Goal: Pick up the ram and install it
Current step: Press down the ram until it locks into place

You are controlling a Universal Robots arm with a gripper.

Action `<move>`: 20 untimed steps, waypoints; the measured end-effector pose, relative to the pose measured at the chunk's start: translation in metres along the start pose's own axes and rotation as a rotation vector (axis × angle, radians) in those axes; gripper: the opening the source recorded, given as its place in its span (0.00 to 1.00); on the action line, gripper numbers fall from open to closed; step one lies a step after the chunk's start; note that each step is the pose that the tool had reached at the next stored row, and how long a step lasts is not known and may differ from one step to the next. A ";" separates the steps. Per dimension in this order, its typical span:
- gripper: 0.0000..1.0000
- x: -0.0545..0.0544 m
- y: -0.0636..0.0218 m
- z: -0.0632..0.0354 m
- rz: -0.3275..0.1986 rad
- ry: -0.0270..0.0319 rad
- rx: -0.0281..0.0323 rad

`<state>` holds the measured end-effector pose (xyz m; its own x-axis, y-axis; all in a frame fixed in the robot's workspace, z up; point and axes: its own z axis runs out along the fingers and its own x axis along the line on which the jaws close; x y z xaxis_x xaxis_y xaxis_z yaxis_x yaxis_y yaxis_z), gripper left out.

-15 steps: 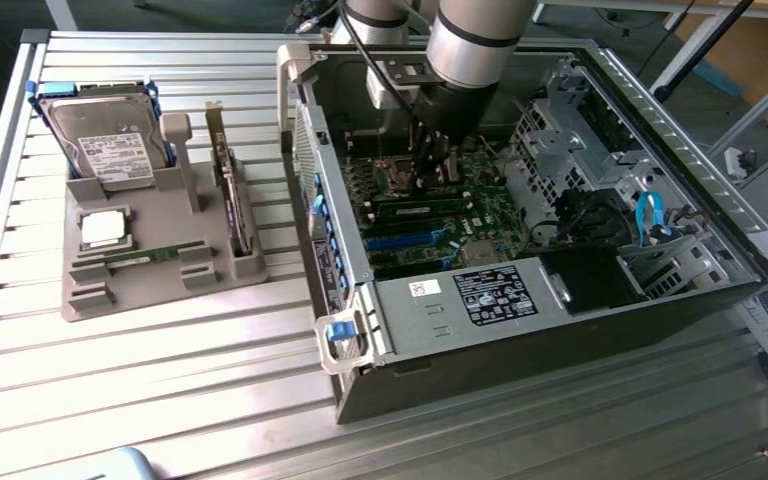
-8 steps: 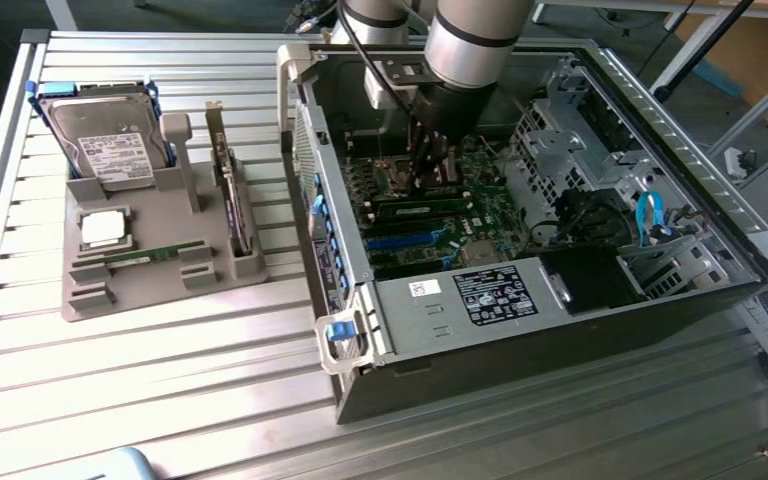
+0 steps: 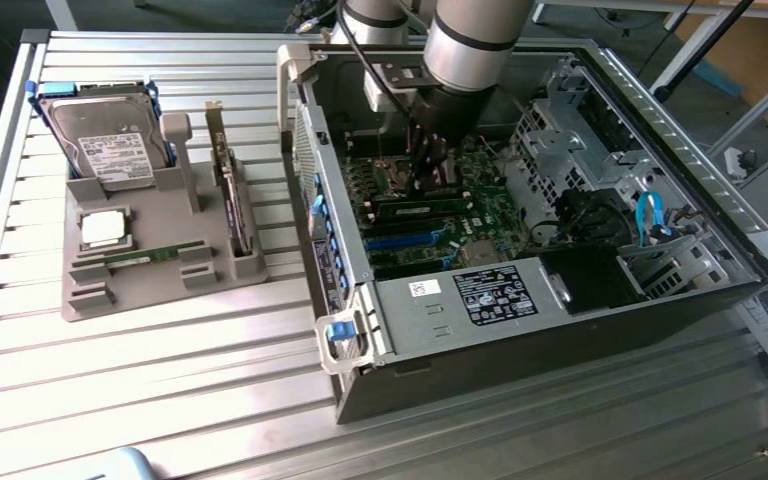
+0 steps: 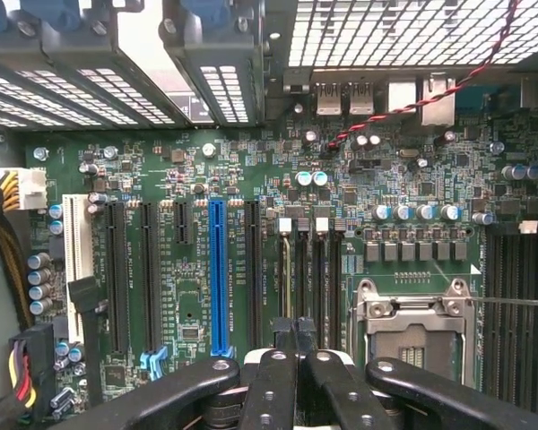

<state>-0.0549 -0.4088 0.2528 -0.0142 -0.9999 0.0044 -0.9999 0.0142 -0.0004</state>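
A thin green ram stick [image 3: 418, 212] with dark chips stands on edge on the motherboard [image 3: 491, 215] inside the open computer case [image 3: 544, 300], beside a blue slot [image 3: 398, 241]. My gripper [image 3: 432, 186] reaches down into the case and hangs just above that stick's middle; I cannot tell whether they touch. In the wrist view my gripper [image 4: 294, 333] is shut, with nothing visible between its fingertips, over a group of narrow black memory slots [image 4: 307, 269]. The blue slot [image 4: 217, 269] lies to one side of them and the processor socket [image 4: 412, 327] to the other. A second ram stick [image 3: 144, 257] stands on edge in the grey tray [image 3: 244, 265].
The grey tray at the exterior view's left also holds a hard drive [image 3: 111, 145], a square silver processor chip [image 3: 104, 228] and an upright expansion card [image 3: 231, 195]. The case walls, a drive cage [image 3: 558, 130] and blue cables [image 3: 651, 215] crowd the arm. More dark memory slots [image 4: 520, 305] lie beyond the socket.
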 end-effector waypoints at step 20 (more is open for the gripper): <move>0.10 0.000 0.0000 0.0094 0.000 -0.0008 -0.0023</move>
<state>-0.0549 -0.4088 0.2434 -0.0142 -0.9999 0.0036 -0.9999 0.0142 0.0019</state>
